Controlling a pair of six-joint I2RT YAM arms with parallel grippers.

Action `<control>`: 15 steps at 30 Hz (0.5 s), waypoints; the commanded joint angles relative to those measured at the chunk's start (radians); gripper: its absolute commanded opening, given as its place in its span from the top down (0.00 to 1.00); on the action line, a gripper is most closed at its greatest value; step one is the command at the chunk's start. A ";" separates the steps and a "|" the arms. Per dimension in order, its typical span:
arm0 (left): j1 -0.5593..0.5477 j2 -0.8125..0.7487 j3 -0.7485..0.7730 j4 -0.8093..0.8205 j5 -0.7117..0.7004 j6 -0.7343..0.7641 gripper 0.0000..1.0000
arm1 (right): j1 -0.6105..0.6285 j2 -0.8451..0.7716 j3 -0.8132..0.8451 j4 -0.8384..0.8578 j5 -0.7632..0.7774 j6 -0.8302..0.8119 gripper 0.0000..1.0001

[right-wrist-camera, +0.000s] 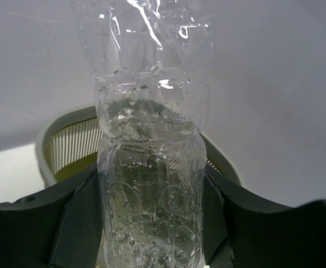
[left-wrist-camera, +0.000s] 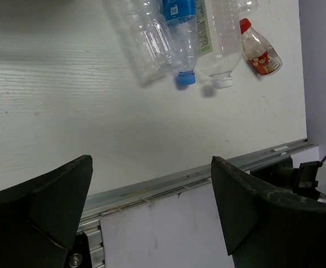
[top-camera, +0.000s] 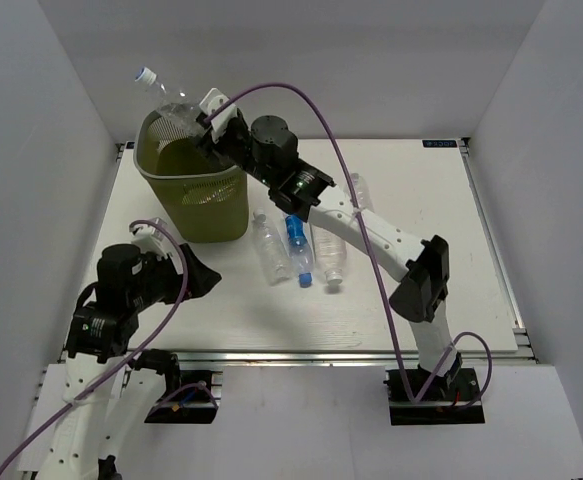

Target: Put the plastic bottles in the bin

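Observation:
My right gripper (top-camera: 211,125) is shut on a clear plastic bottle (top-camera: 169,98), held cap-up and tilted over the far rim of the olive-green bin (top-camera: 193,190). From the right wrist, the crinkly bottle (right-wrist-camera: 149,167) fills the space between both fingers (right-wrist-camera: 76,223), with the bin's rim (right-wrist-camera: 53,137) behind it. Three more plastic bottles lie side by side right of the bin: a clear one (top-camera: 268,247), a blue-labelled one (top-camera: 298,245) and a white-capped one (top-camera: 331,252). My left gripper (top-camera: 193,272) hangs open and empty (left-wrist-camera: 151,212) over the table's near left.
The left wrist view also takes in a small red-capped bottle (left-wrist-camera: 259,49) beside the row, and the table's metal front rail (left-wrist-camera: 168,184). Another clear bottle (top-camera: 359,188) lies behind the right arm. A purple cable (top-camera: 331,150) arcs over the table.

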 commanded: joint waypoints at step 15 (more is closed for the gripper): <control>-0.074 0.369 -0.120 0.484 0.046 -0.013 0.04 | -0.150 0.072 0.141 -0.012 -0.126 0.211 0.10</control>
